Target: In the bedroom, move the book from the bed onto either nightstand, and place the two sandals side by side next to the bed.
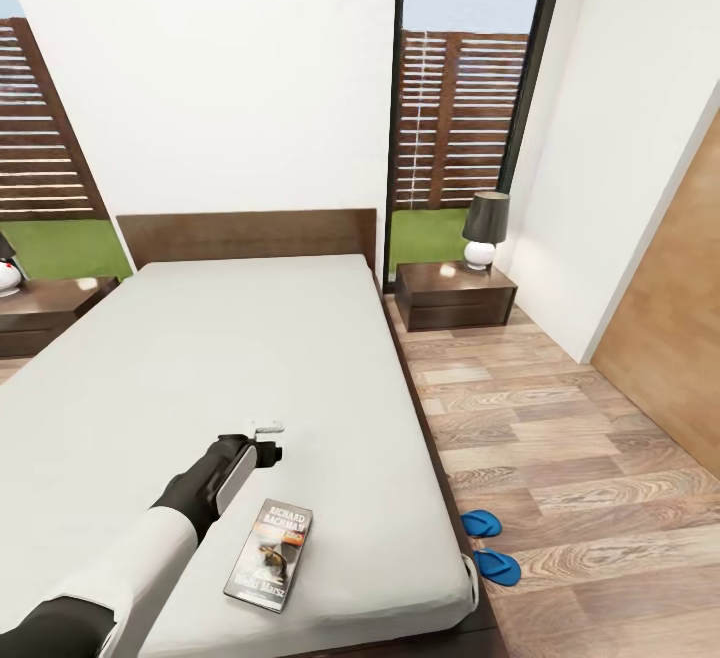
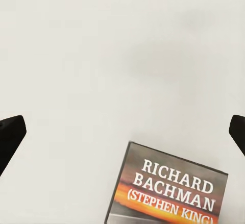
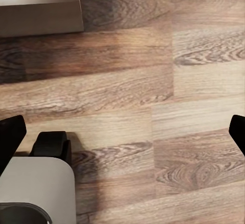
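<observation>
So in the head view the bed (image 1: 200, 358) takes up most of the left and centre of the frame, pale grey mattress with the dark headboard up against the white wall. The book (image 1: 270, 554) is lying flat on the mattress near the bottom centre of the frame, close to the bed's foot end, cover up with the orange band and the "Richard Bachman" lettering readable. The left gripper (image 1: 266, 440) comes in from the lower left on its black and white arm and hangs over the mattress just above the book in the frame, not touching it. In the left wrist view the fingertips (image 2: 11, 134) sit way out at both edges with bare mattress between them, so the jaws are spread wide with nothing held, and the book (image 2: 171, 188) pokes in at the bottom centre of that picture. The two sandals (image 1: 490, 546) are on the wood floor at the lower right, just beside the bed's edge, bright blue, one right next to the other. A nightstand (image 1: 455, 295) stands right of the headboard with a black-shaded lamp (image 1: 484, 229) on it. For the right gripper (image 3: 122, 132) the wrist view shows dark fingertips at both edges, spread apart over bare floor planks (image 3: 153, 81), holding nothing.
</observation>
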Robot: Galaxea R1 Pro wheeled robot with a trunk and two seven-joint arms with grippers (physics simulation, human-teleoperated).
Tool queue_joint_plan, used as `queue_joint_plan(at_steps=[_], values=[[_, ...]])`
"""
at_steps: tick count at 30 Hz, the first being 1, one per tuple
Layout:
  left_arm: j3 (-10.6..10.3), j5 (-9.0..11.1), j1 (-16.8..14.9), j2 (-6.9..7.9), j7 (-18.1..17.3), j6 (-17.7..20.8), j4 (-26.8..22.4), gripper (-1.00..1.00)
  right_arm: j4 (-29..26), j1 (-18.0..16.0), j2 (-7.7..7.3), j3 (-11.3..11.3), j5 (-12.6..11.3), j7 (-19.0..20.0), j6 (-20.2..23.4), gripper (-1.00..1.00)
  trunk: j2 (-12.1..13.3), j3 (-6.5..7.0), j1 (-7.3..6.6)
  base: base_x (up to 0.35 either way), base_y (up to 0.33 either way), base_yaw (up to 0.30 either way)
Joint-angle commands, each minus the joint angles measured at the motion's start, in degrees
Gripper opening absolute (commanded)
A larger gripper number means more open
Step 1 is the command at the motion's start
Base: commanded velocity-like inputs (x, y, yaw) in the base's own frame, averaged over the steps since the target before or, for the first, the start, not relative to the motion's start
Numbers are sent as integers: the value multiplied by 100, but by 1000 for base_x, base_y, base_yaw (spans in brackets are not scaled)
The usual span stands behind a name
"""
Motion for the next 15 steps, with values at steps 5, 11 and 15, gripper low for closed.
queue_joint_plan(at_steps=[5, 11, 15], values=[[-32, 56, -3, 4, 47, 97, -15, 100, 5, -4, 1, -46, 59, 11, -19, 100, -3, -5, 0, 0, 0, 0], [-34, 60, -3, 4, 38, 143, -18, 100, 8, -4, 2, -46, 59, 11, -19, 100, -3, -5, 0, 0, 0, 0], [-34, 62, -3, 7, 33, 156, -19, 100, 8, -4, 3, -46, 59, 11, -19, 100, -3, -5, 0, 0, 0, 0]])
